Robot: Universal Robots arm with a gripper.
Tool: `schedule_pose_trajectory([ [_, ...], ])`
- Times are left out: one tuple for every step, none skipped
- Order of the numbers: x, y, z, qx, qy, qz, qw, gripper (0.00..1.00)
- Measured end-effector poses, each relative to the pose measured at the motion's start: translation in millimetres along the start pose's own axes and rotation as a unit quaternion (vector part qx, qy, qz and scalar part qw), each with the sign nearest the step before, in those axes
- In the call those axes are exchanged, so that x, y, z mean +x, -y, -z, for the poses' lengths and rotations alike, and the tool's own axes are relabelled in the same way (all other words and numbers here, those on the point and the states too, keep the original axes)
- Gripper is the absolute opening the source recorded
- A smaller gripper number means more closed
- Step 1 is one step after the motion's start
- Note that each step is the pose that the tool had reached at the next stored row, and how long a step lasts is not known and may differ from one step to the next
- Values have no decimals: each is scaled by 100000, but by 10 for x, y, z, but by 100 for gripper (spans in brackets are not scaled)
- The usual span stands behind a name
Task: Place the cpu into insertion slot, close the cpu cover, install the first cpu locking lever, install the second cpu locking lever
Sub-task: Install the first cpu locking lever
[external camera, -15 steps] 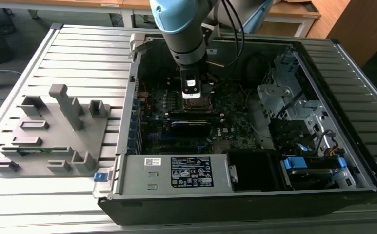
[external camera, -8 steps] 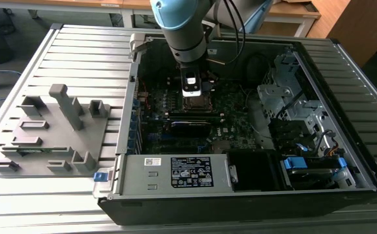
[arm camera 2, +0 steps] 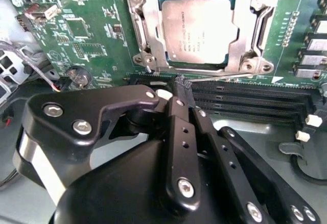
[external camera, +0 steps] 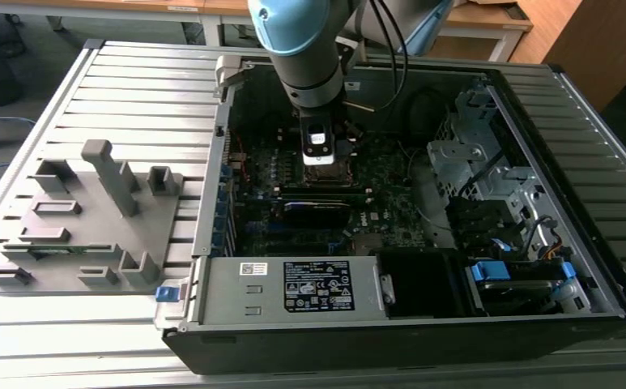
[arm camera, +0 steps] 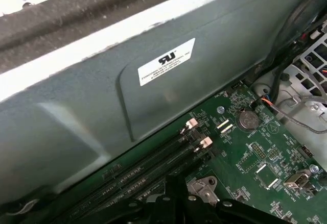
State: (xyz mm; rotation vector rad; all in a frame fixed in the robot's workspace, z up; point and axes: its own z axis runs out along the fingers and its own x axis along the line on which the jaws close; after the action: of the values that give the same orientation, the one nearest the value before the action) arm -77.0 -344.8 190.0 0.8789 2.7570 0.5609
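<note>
In the second wrist view the cpu [arm camera 2: 198, 27], a silver-grey square chip, lies in the insertion slot [arm camera 2: 196, 67] on the green motherboard. The cpu cover [arm camera 2: 149, 27], a silvery frame, lies flat around the chip. A thin wire locking lever [arm camera 2: 230, 74] runs along the socket's edge nearest the memory slots. My gripper [arm camera 2: 182, 85] is shut, its black fingertips pressed together and touching the end of that lever. In the exterior view the gripper [external camera: 319, 154] hangs down at a slant over the socket [external camera: 329, 173] inside the open computer case.
Black memory slots [arm camera 2: 245, 99] run right beside the fingertips. The case wall [arm camera: 102, 106] with a white label stands close by, and a coin battery [arm camera: 248, 118] sits on the board. A grey fixture tray [external camera: 86, 219] lies at the exterior view's left, outside the case.
</note>
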Motion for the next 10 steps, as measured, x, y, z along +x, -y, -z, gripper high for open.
schedule_pose_trajectory([
  [0, 0, 0, -54, -32, -22, 100000, 11],
  [0, -1, 0, -63, -39, -26, 100000, 11],
  [0, -1, 0, -70, -46, -24, 100000, 11],
  [0, -1, -1, -78, -49, -23, 100000, 11],
  [0, -1, 0, -81, -51, -24, 100000, 11],
  [0, 0, 0, -131, -46, -25, 100000, 11],
  [0, 1, 0, -318, -50, -39, 99999, 11],
  [0, 1, 0, -598, -85, -78, 99998, 11],
  [1, 1, 0, -867, -98, -103, 99996, 11],
  [1, 1, 0, -1073, -67, -100, 99994, 11],
])
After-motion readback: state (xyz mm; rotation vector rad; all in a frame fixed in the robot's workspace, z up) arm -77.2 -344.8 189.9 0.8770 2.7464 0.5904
